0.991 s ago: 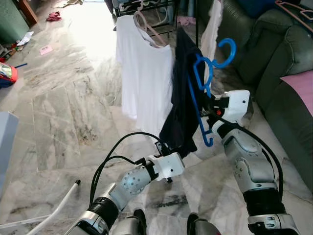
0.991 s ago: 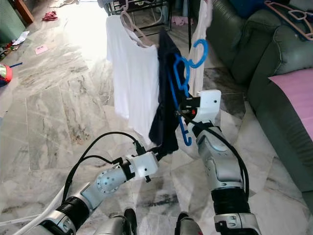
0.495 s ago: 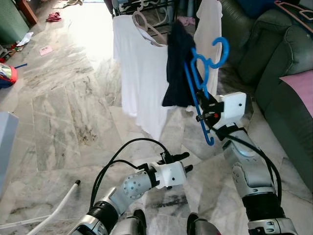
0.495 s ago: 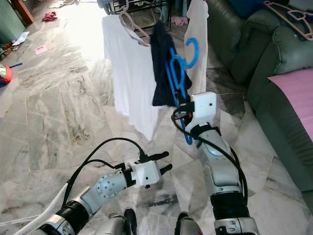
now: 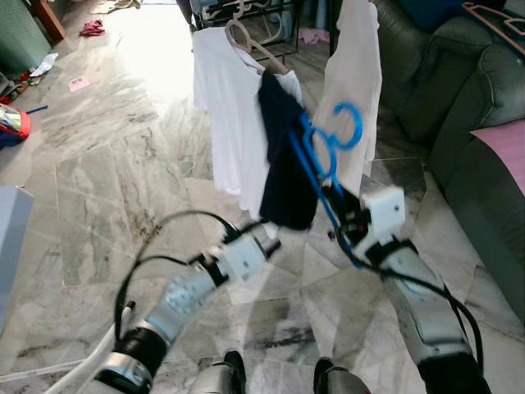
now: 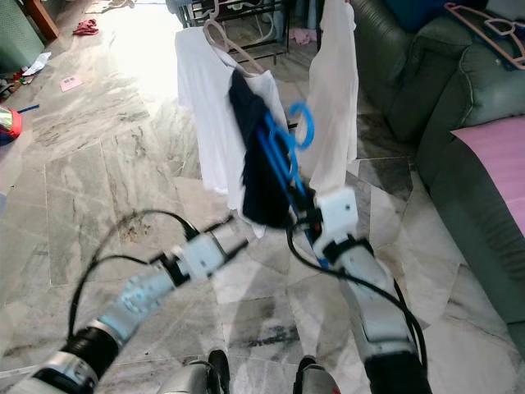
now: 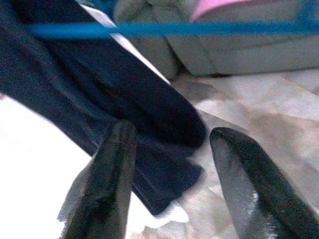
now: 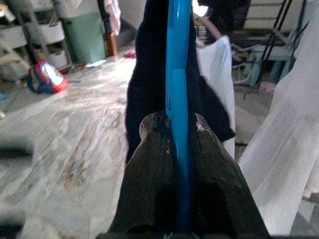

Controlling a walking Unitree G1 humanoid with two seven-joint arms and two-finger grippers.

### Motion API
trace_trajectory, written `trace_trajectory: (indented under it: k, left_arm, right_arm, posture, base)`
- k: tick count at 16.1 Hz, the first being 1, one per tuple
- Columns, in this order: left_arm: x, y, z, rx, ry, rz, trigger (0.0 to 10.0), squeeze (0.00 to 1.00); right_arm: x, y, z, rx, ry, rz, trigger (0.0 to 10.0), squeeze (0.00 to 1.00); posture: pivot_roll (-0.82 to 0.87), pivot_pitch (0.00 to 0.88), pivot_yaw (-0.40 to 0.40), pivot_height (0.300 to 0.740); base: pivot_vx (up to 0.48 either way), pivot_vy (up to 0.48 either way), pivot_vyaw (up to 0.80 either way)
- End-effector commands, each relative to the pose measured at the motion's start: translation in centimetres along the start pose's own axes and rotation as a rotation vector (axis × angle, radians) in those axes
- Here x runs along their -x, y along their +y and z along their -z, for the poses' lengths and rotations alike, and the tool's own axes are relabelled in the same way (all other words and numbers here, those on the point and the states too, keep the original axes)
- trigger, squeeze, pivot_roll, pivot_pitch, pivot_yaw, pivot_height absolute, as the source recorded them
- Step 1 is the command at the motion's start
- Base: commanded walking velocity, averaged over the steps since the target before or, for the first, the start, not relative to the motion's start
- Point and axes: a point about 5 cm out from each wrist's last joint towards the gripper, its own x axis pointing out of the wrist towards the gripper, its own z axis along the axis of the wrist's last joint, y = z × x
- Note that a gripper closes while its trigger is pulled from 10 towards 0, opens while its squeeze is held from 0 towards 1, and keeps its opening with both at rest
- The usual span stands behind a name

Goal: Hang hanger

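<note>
A blue plastic hanger point(image 5: 324, 168) carries a dark navy garment point(image 5: 283, 168) in mid-air before me. My right gripper point(image 5: 349, 231) is shut on the hanger's lower bar, and its fingers point(image 8: 149, 164) clamp the blue bar point(image 8: 178, 99). The hanger leans to the left, with its hook point(image 5: 349, 131) up by a hanging white cloth point(image 5: 354, 90). My left gripper point(image 5: 267, 240) is open just under the garment's hem. The dark cloth point(image 7: 149, 124) lies just beyond its spread fingers point(image 7: 107, 184). Behind it all stands the drying rack point(image 5: 246, 10).
A white T-shirt point(image 5: 225, 115) on a pink hanger hangs from the rack at left. A green sofa point(image 5: 459, 98) with a pink cushion point(image 5: 504, 144) fills the right side. A red toy point(image 5: 10, 125) and a white pole point(image 5: 90, 361) lie on the marble floor.
The right arm has dropped and tipped the hanger and garment leftward. My left gripper has moved across at much the same height to the garment's hem, still open.
</note>
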Motion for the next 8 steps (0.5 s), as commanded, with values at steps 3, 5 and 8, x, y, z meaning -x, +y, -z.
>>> trace_trajectory:
  k: [3,5,8]
  left_arm:
    - [0.4,2.2,-0.7,-0.024,-0.051,-0.053,10.0,1.00]
    - [0.4,3.3,-1.3,-0.038,-0.079,-0.063,10.0,1.00]
    - [0.2,3.8,-1.8,-0.044,-0.094,-0.060,10.0,1.00]
  right_arm:
    - [1.5,0.3,-0.3,-0.013,-0.058,-0.095,10.0,0.00]
    - [3.2,-0.2,0.9,0.006,-0.006,-0.143,10.0,0.00]
    - [4.5,0.1,1.2,-0.041,0.001,-0.259,10.0,0.00]
  posture:
    - [0.02,0.235,0.087,0.740]
    - [0.02,0.241,0.088,0.740]
    - [0.02,0.240,0.096,0.740]
  base:
    - [0.000,0.000,0.00]
    - [0.000,0.000,0.00]
    - [0.000,0.000,0.00]
